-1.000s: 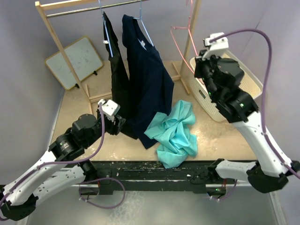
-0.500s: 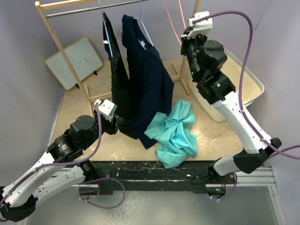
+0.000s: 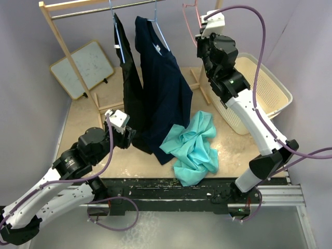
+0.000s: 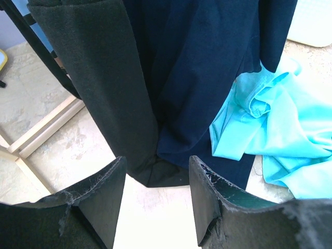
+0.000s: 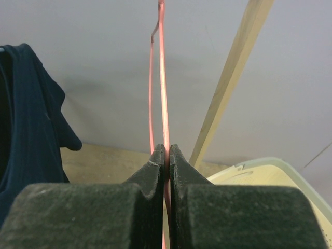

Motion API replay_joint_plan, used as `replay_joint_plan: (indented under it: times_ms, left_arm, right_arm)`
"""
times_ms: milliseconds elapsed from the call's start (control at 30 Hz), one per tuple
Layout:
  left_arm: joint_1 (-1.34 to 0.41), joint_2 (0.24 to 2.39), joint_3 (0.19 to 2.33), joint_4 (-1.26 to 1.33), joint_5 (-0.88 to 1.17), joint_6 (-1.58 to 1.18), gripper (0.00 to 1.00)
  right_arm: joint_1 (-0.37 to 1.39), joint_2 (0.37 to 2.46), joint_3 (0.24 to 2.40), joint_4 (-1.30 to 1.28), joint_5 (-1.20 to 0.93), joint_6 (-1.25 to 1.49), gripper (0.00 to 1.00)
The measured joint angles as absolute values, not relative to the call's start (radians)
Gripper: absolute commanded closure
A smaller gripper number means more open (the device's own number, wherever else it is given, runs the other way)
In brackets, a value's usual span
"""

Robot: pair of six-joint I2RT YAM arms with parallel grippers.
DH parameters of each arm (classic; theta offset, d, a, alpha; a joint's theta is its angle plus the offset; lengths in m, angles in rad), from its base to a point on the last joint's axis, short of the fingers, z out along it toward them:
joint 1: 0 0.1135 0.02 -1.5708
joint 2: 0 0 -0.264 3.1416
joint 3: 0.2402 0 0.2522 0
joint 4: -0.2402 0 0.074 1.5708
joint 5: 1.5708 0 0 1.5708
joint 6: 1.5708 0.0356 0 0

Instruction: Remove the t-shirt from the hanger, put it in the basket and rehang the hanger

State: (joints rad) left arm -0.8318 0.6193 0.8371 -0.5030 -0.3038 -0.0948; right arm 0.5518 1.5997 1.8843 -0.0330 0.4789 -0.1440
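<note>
The teal t-shirt (image 3: 193,148) lies crumpled on the table, off any hanger; it also shows in the left wrist view (image 4: 282,122). My right gripper (image 5: 166,151) is shut on the thin pink hanger (image 5: 162,78) and holds it high by the rack's right post (image 5: 228,83); in the top view the gripper (image 3: 199,41) and the hanger (image 3: 185,18) are near the top edge. My left gripper (image 4: 155,174) is open and empty, low over the table in front of the hanging dark garments; in the top view it (image 3: 130,138) is left of the teal shirt.
A navy shirt (image 3: 163,88) and a black garment (image 3: 129,85) hang on hangers from the wooden rack's rail (image 3: 104,9), their hems touching the table. A cream laundry basket (image 3: 270,88) stands at the right. A whiteboard (image 3: 83,67) leans at the back left.
My right arm has swung to the left, carrying the pink hanger from beside the basket to the rack's right post. The left arm has barely moved.
</note>
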Motion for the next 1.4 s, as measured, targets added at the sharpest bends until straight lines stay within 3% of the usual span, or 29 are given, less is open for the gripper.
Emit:
replay_joint_plan:
  times_ms: [100, 167, 300, 433, 667, 967, 1200, 1400]
  left_arm:
    - [-0.832, 0.621, 0.837, -0.503, -0.304, -0.095, 0.45]
    - [-0.832, 0.621, 0.837, -0.503, -0.305, -0.095, 0.45]
    - [-0.832, 0.621, 0.837, -0.503, -0.309, -0.095, 0.44]
    - [-0.832, 0.621, 0.837, -0.503, -0.315, -0.095, 0.44]
    - [-0.832, 0.620, 0.837, -0.503, -0.323, -0.096, 0.44]
    - [-0.832, 0.615, 0.837, -0.503, -0.327, -0.098, 0.44]
    - [-0.832, 0.629, 0.837, -0.504, -0.328, -0.099, 0.44]
    - [-0.832, 0.630, 0.837, -0.513, -0.341, -0.113, 0.44]
  right_arm:
    - [0.540, 1.601, 1.885, -0.056, 0.464, -0.119, 1.00]
    - [0.535, 1.600, 1.885, -0.076, 0.449, -0.097, 0.88]
    - [0.531, 1.583, 1.880, -0.104, 0.422, -0.064, 0.51]
    - [0.531, 1.513, 1.823, -0.128, 0.392, -0.027, 0.26]
    - [0.531, 1.261, 1.624, -0.182, 0.351, 0.055, 0.02]
    - [0.530, 0.884, 1.152, -0.349, 0.146, 0.264, 0.00]
    - [0.530, 0.945, 0.773, -0.445, 0.029, 0.448, 0.00]
    - [0.530, 0.949, 0.690, -0.455, -0.019, 0.551, 0.00]
